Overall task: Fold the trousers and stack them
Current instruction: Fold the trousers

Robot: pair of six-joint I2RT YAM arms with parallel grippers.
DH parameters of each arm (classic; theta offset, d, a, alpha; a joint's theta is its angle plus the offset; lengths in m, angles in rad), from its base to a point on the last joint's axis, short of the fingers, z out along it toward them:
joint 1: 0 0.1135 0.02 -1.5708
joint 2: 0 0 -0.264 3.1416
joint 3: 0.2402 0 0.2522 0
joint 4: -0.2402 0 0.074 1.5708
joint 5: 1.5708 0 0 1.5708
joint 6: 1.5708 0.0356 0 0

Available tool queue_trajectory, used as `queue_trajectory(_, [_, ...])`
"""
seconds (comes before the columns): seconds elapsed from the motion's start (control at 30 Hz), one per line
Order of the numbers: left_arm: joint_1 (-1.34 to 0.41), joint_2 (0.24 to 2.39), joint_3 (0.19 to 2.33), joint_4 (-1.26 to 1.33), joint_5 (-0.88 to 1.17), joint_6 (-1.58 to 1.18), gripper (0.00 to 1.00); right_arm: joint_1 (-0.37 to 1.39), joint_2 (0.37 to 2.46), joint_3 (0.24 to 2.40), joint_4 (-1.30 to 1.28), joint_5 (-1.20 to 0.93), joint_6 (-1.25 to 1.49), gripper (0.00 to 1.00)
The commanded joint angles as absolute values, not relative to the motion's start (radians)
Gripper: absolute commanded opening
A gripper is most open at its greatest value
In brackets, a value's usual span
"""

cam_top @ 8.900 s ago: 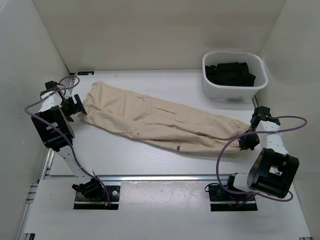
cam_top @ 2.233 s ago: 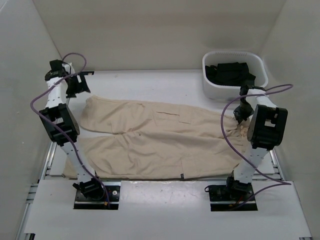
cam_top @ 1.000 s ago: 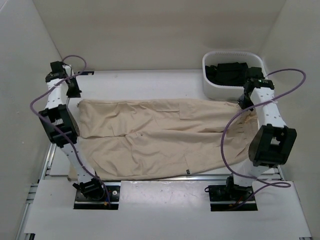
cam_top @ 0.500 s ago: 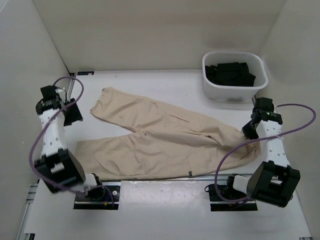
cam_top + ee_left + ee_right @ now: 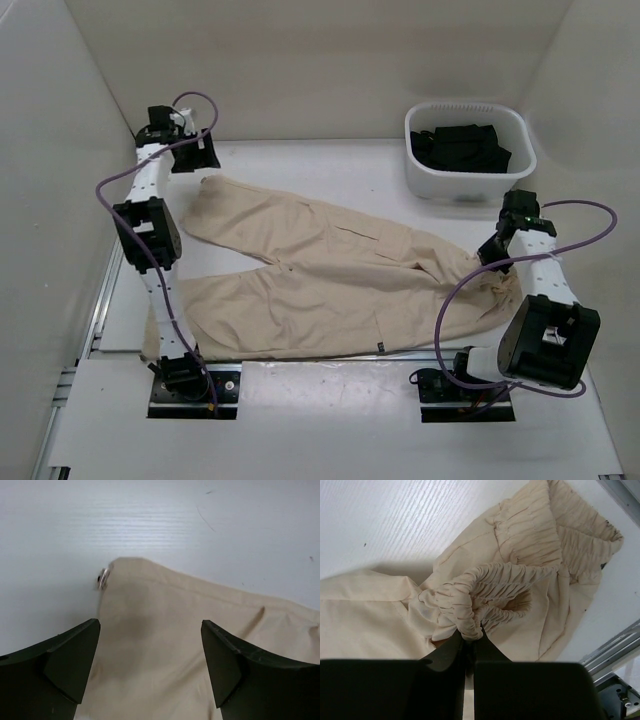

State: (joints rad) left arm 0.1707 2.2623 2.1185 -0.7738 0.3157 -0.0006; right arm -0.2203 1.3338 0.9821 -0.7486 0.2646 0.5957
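Note:
The beige trousers [image 5: 330, 270] lie spread on the white table, two legs running to the left, gathered waistband at the right. My left gripper [image 5: 196, 160] is open and empty, hovering over the far leg's hem corner [image 5: 150, 630], which carries a small metal snap [image 5: 103, 577]. My right gripper [image 5: 492, 257] is shut on the elastic waistband [image 5: 485, 595], bunched and lifted slightly between its fingers [image 5: 451, 652].
A white basket [image 5: 468, 182] holding dark folded clothes [image 5: 462, 146] stands at the back right. White walls enclose the table on the left, back and right. A metal rail [image 5: 320, 358] runs along the near edge.
My left arm swung from the left side up to the far leg's hem at the back left. The trousers stayed nearly still, and my right gripper moved a little back and up.

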Motion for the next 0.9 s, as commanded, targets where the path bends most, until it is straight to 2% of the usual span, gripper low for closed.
queue_trajectory(0.0, [0.137, 2.395, 2.267, -0.727, 0.221, 0.000, 0.94, -0.215, 1.365, 0.988, -0.718, 0.245, 0.574, 0.00])
queue_trajectory(0.1, [0.117, 2.482, 2.295, -0.674, 0.181, 0.000, 1.00, -0.206, 1.402, 1.012, -0.730, 0.245, 0.574, 0.00])
queue_trajectory(0.27, [0.097, 2.574, 2.315, -0.637, 0.048, 0.000, 1.00, -0.196, 1.402, 1.022, -0.739, 0.255, 0.592, 0.00])
queue_trajectory(0.4, [0.097, 2.586, 2.241, -0.637, -0.020, 0.000, 1.00, -0.196, 1.402, 1.031, -0.739, 0.255, 0.592, 0.00])
queue_trajectory(0.43, [0.097, 2.586, 2.223, -0.637, -0.002, 0.000, 0.96, -0.196, 1.402, 1.040, -0.739, 0.255, 0.592, 0.00])
queue_trajectory(0.47, [0.097, 2.573, 2.174, -0.637, 0.027, 0.000, 0.81, -0.196, 1.391, 1.040, -0.739, 0.255, 0.592, 0.00])
queue_trajectory(0.5, [0.097, 2.557, 2.143, -0.637, 0.058, 0.000, 0.37, -0.196, 1.391, 1.040, -0.739, 0.255, 0.592, 0.00])
queue_trajectory(0.53, [0.097, 2.521, 2.116, -0.637, 0.089, 0.000, 0.16, -0.196, 1.391, 1.040, -0.739, 0.255, 0.592, 0.00])
queue_trajectory(0.6, [0.097, 2.478, 2.027, -0.646, 0.164, 0.000, 0.14, -0.196, 1.400, 1.051, -0.739, 0.255, 0.592, 0.00])
queue_trajectory(0.73, [0.106, 2.353, 1.965, -0.655, 0.121, 0.000, 0.14, -0.196, 1.428, 1.103, -0.739, 0.256, 0.572, 0.00])
queue_trajectory(0.87, [0.213, 2.082, 1.919, -0.655, 0.111, 0.000, 0.14, -0.207, 1.428, 1.181, -0.752, 0.281, 0.529, 0.00])
